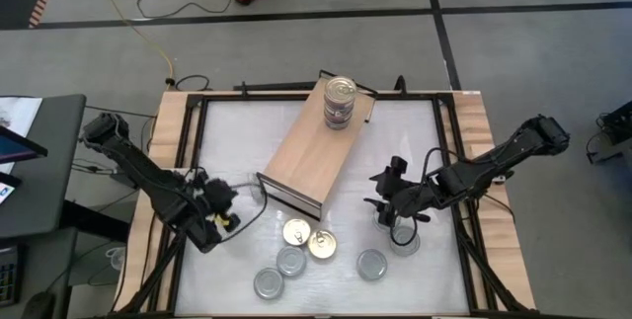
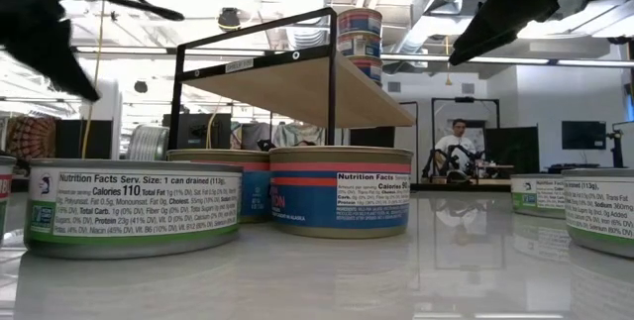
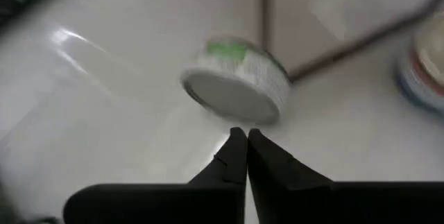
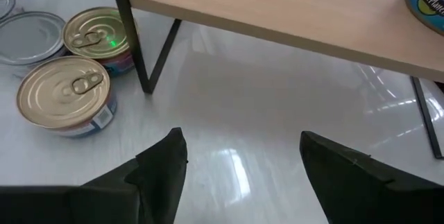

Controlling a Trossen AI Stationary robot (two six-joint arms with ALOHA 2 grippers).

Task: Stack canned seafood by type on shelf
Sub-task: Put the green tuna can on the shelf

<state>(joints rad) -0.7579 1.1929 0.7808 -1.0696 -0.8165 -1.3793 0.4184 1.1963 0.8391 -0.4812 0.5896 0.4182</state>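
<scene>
The shelf [image 1: 314, 146] stands slantwise at the table's middle, with a stack of canned seafood [image 1: 339, 102] on its far end. Two gold-lidded tins [image 1: 296, 231] [image 1: 322, 245] and several silver-lidded tins [image 1: 268, 282] sit on the table near its front edge. My left gripper [image 1: 222, 210] is shut at the left, with nothing between its fingers. A green-labelled tin [image 3: 236, 89] shows tipped and blurred just beyond its tips [image 3: 243, 137]. My right gripper [image 4: 243, 158] hangs open over bare table, right of the shelf's near end.
A black frame [image 1: 188, 151] and wooden borders edge the white table. A silver-lidded tin [image 1: 371, 264] sits by my right gripper. In the low view, tins [image 2: 342, 189] [image 2: 134, 206] stand in front of the shelf [image 2: 297, 82]. A person sits far behind.
</scene>
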